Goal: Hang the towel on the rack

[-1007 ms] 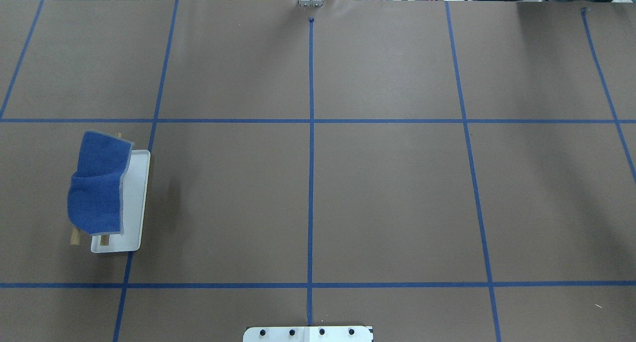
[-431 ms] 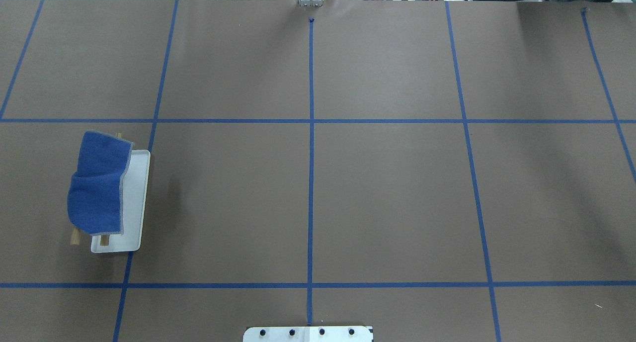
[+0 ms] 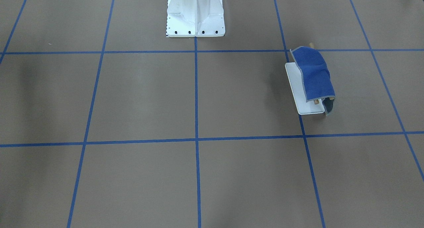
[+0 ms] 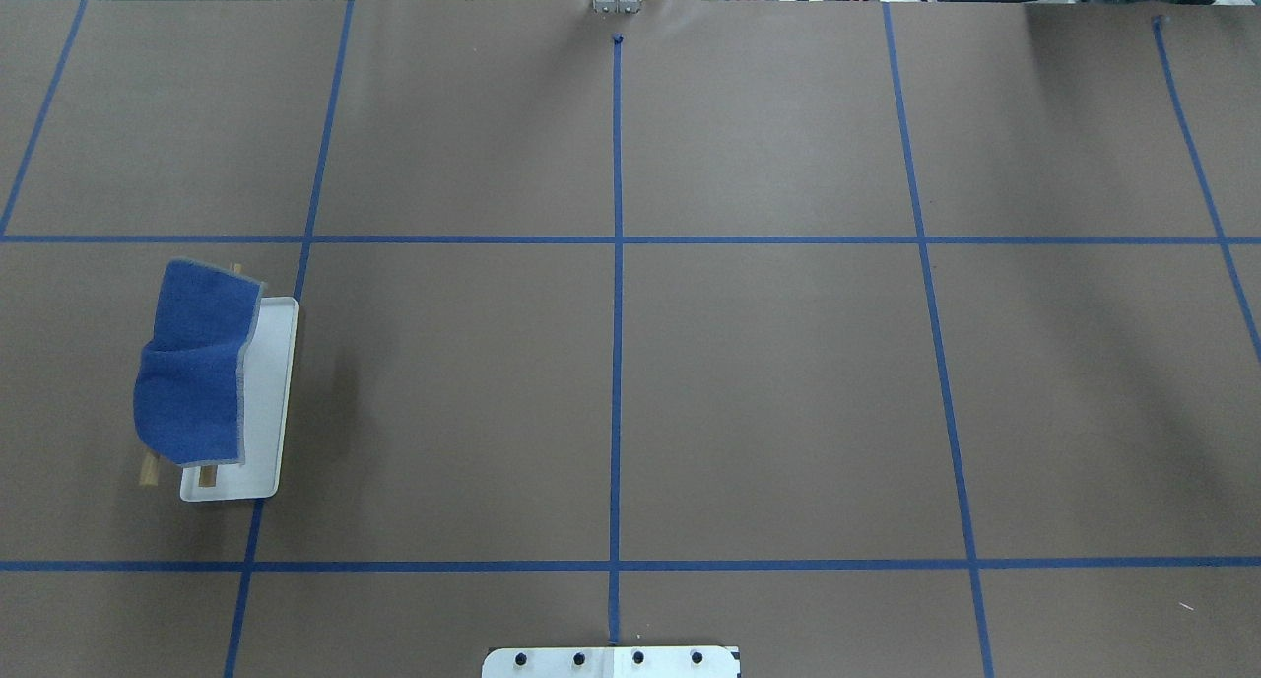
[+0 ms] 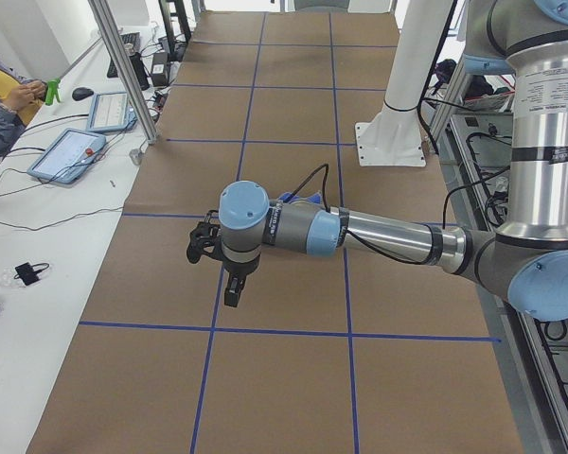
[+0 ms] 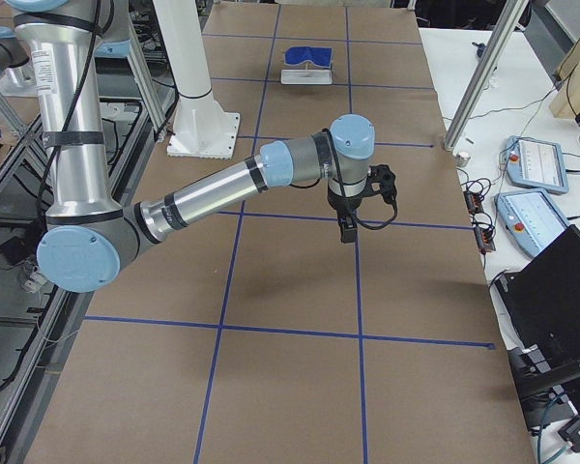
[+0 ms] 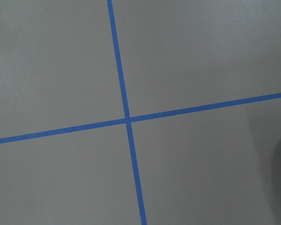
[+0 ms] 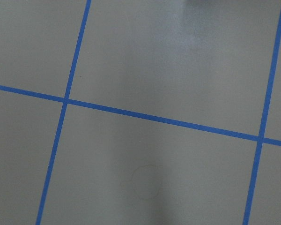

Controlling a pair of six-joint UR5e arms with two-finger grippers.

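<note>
The blue towel (image 4: 192, 363) lies draped over the rack's two wooden rods, blue side up, at the table's left side. The rod ends (image 4: 150, 471) stick out below it. The rack's white tray base (image 4: 268, 402) shows beside the cloth. The towel (image 3: 314, 75) and the tray base (image 3: 298, 88) also show in the front-facing view, and the towel shows far off in the exterior right view (image 6: 307, 56). Neither gripper touches the towel. My left gripper (image 5: 232, 293) and my right gripper (image 6: 348, 230) hang high over the table, and I cannot tell whether they are open or shut. Both wrist views show only brown table and blue tape, but for a bit of the towel at the right edge of the left one.
The large white bolted pedestal (image 3: 195, 12) stands at the robot's edge of the table. Blue tape lines (image 4: 617, 264) grid the brown surface. Tablets (image 5: 71, 151) and a metal post (image 5: 123, 66) stand on the operators' side.
</note>
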